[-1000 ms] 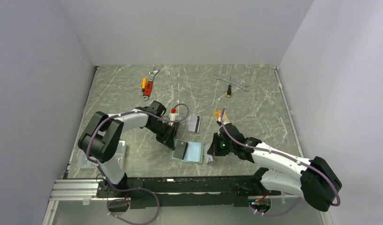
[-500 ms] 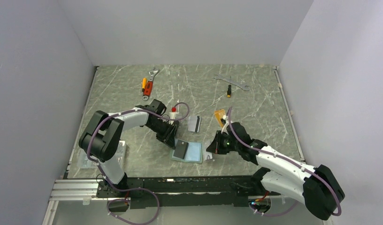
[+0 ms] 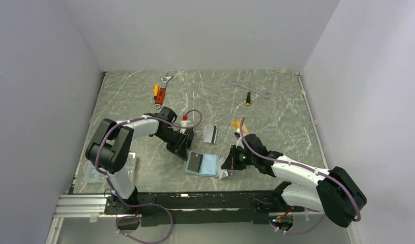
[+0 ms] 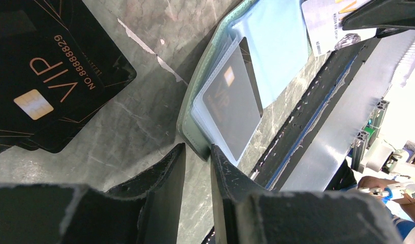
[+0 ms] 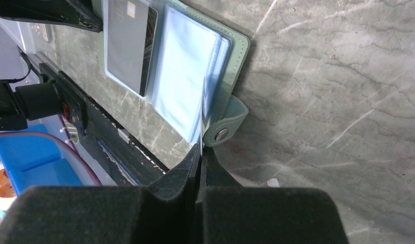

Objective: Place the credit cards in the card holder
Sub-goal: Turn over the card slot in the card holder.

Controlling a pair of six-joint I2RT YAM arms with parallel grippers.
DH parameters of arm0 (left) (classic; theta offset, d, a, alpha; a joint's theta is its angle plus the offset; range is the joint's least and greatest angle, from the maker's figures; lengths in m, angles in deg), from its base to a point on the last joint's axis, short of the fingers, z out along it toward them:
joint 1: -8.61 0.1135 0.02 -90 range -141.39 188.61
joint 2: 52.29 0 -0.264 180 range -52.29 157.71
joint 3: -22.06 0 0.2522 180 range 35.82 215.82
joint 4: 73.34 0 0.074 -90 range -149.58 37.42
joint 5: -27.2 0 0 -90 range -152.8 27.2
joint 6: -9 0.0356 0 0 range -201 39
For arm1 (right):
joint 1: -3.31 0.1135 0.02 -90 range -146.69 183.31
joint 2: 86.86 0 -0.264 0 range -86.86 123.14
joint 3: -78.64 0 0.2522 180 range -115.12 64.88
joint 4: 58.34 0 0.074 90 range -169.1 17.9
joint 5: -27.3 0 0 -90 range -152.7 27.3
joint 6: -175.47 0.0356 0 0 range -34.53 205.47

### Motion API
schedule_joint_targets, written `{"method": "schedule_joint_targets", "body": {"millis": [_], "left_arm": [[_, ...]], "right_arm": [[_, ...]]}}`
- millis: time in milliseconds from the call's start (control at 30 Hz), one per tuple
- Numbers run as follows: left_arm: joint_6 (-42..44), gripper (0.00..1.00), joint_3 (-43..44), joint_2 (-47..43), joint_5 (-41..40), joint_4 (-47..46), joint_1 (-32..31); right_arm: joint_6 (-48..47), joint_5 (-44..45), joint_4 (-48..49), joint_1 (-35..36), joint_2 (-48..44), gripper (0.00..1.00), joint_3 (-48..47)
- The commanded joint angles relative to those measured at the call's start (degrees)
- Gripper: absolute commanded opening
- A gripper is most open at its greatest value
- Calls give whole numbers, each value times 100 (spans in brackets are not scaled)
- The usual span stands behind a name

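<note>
Card holder (image 3: pixel 211 163) lies open on the desk (image 3: pixel 276 112), a dark card (image 3: pixel 194 161) in its left sleeve. Up close, left end effector (image 4: pixel 197 151), slightly open, sits at the holder's card-side edge. Right end effector (image 5: pixel 200 152) pinches a pale sheet (image 5: pixel 202 109) beside the holder's snap tab (image 5: pixel 223 129).

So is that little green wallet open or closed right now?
Open: the card holder lies spread flat, pale blue inside facing up, a dark card in one sleeve.

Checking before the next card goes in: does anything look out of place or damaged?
Nothing looks damaged or spilled. The holder lies open with one dark card inside. The right gripper pinches a pale card, which looks deliberate.
</note>
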Motion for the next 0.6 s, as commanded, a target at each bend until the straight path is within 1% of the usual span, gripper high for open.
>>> {"method": "schedule_joint_targets", "body": {"millis": [0, 567], "left_arm": [[153, 30, 96, -68, 58, 34, 15], [159, 28, 65, -68, 136, -2, 13]], "right_arm": [[3, -137, 390, -21, 45, 0, 78], [48, -168, 452, -82, 154, 0, 247]]}}
